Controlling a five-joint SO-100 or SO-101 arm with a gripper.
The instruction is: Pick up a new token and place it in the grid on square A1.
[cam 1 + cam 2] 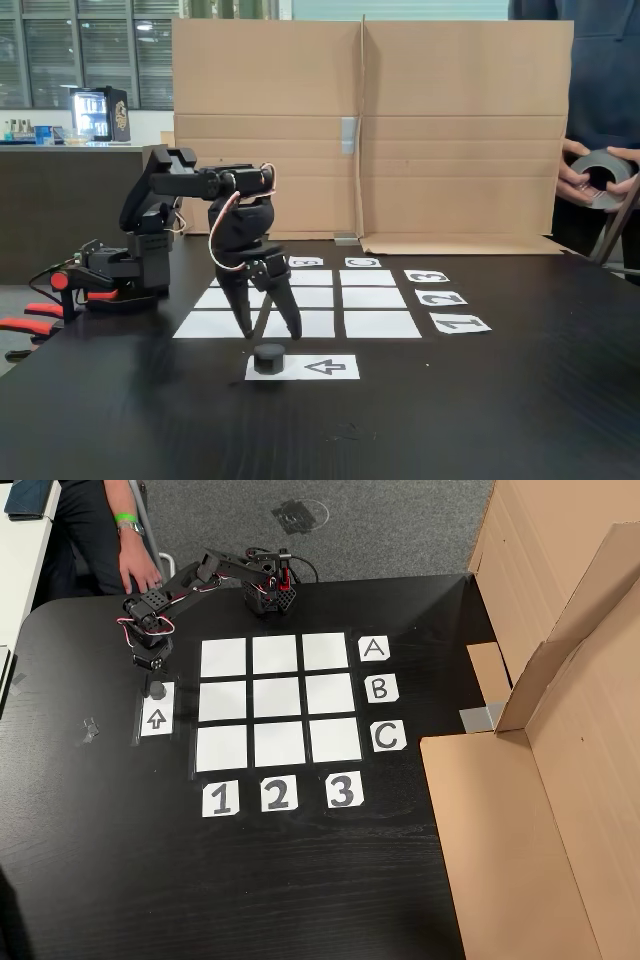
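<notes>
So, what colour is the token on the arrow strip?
Black; the token shows best in the fixed view.

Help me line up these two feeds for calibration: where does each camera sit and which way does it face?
Fixed view: low at the table edge, facing the cardboard wall; shows the arm, its open pincer above the token.
Other view: high above, looking down on the grid; arm at top left.
Shared: token, grid, arrow strip.

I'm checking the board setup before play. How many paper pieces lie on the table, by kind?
Blank grid cells: 9
Letter labels: 3
Number labels: 3
Arrow strip: 1
Total: 16
</notes>
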